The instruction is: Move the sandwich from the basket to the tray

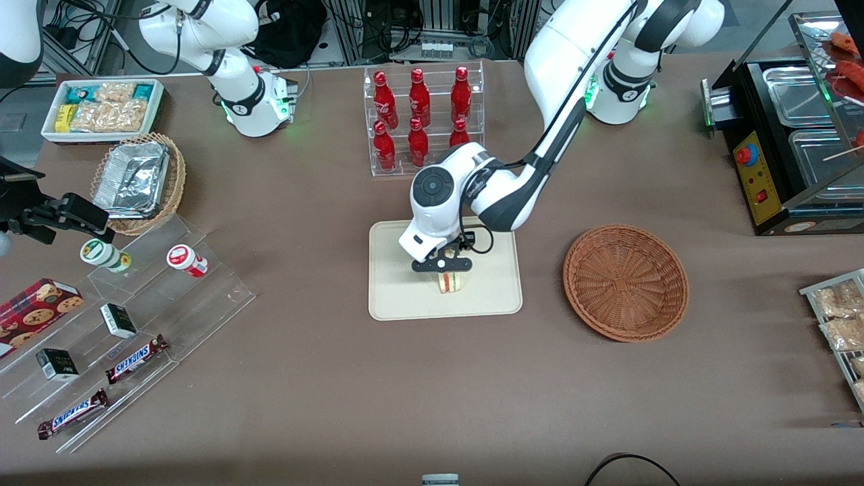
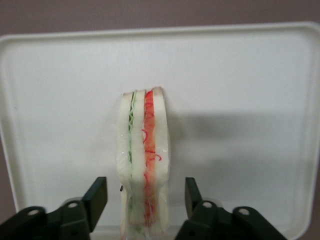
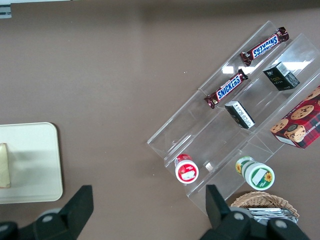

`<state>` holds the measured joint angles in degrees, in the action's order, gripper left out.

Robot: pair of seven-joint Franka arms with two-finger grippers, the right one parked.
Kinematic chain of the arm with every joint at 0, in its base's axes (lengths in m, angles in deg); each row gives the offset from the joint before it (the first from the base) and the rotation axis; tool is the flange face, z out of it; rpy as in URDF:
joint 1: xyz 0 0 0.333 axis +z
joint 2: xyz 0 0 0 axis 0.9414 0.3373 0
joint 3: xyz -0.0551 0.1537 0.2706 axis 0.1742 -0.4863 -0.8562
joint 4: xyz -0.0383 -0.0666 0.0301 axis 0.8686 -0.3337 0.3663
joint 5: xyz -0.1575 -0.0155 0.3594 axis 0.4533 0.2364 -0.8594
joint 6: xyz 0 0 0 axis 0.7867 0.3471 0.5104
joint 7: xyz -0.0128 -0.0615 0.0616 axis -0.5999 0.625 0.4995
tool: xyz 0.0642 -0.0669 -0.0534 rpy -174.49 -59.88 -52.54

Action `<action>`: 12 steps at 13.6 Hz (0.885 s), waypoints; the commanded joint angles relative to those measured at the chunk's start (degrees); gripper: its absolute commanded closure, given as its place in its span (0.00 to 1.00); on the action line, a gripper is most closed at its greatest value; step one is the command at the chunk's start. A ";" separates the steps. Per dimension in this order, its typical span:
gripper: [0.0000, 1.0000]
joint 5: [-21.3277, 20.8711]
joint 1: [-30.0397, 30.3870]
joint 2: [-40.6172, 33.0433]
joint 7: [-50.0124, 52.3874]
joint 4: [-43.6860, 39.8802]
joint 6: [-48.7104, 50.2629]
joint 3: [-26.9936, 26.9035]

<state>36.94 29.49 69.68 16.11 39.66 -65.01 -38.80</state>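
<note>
The sandwich [image 1: 451,282] stands on its edge on the cream tray [image 1: 398,297], near the tray's middle. In the left wrist view the sandwich [image 2: 145,160] shows white bread with a green and a red filling layer, resting on the tray [image 2: 240,100]. My left gripper [image 1: 450,271] is directly above it and open. Its fingers [image 2: 97,197] stand on either side of the sandwich with a gap at each side, touching nothing. The reddish-brown basket [image 1: 626,281] lies empty beside the tray, toward the working arm's end of the table.
A clear rack of red bottles [image 1: 420,121] stands farther from the front camera than the tray. Toward the parked arm's end are an acrylic stepped display with snack bars [image 1: 135,324], a tan basket of foil containers [image 1: 138,182] and a white snack bin [image 1: 101,108]. A black food warmer [image 1: 790,148] sits at the working arm's end.
</note>
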 commanded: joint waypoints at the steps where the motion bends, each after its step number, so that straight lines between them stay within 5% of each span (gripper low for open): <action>1: 0.00 0.04 1.15 -7.52 1.51 0.98 6.77 -0.56; 8: 0.00 0.04 13.09 -25.28 -0.15 3.52 24.19 -0.56; 12: 0.00 0.13 22.93 -32.41 -14.18 5.29 32.00 -0.56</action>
<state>36.93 48.39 41.49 7.32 42.15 -35.42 -39.95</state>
